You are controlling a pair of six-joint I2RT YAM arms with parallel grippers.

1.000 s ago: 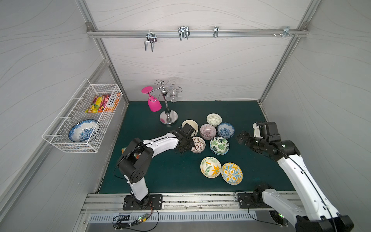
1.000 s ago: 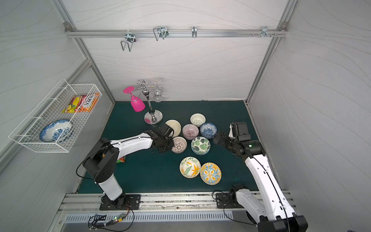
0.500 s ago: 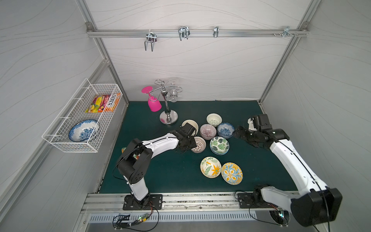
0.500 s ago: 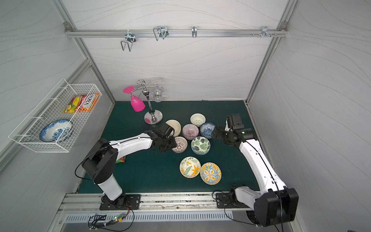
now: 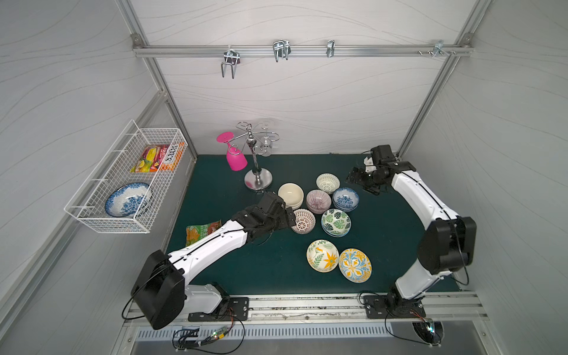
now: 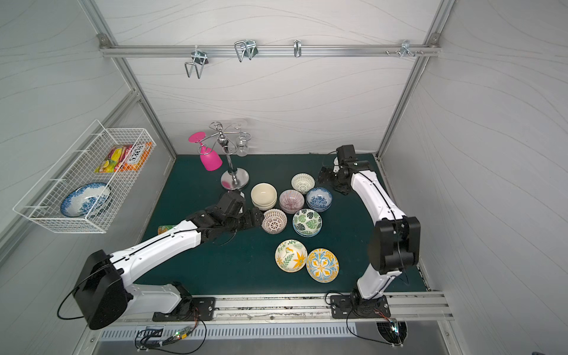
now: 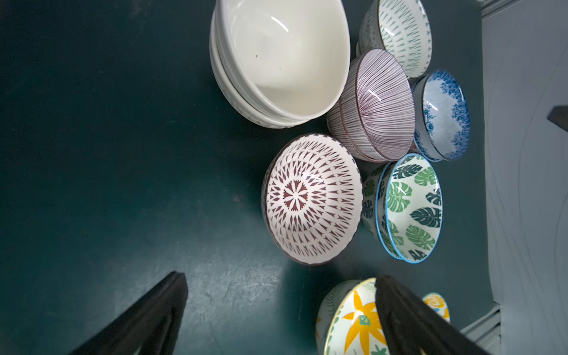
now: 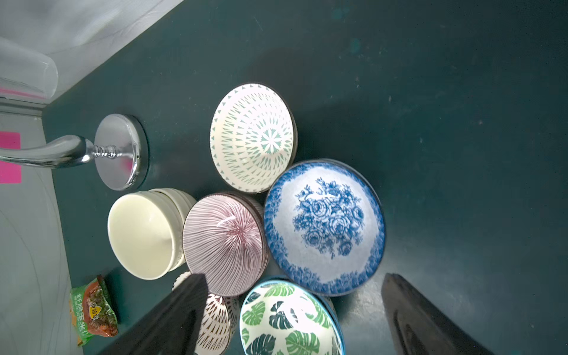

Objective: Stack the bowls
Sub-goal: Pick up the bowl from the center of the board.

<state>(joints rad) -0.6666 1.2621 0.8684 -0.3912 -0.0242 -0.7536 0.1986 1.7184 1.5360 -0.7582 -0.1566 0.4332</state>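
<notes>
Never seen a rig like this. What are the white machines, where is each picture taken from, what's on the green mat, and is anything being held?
Two robot arms stand on a front rail; each ends in a two-finger gripper, the left gripper and the right gripper. Two pictures look down from overhead, nearly alike. Two come from cameras on the wrists; the dark wedges there are fingers. On the mat, cream bowls, striped bowls, blue bowls and leaf bowls sit nested; two lattice bowls and two yellow-flowered bowls sit single. Also a glass rack and a packet. Both grippers are open and hold nothing.
</notes>
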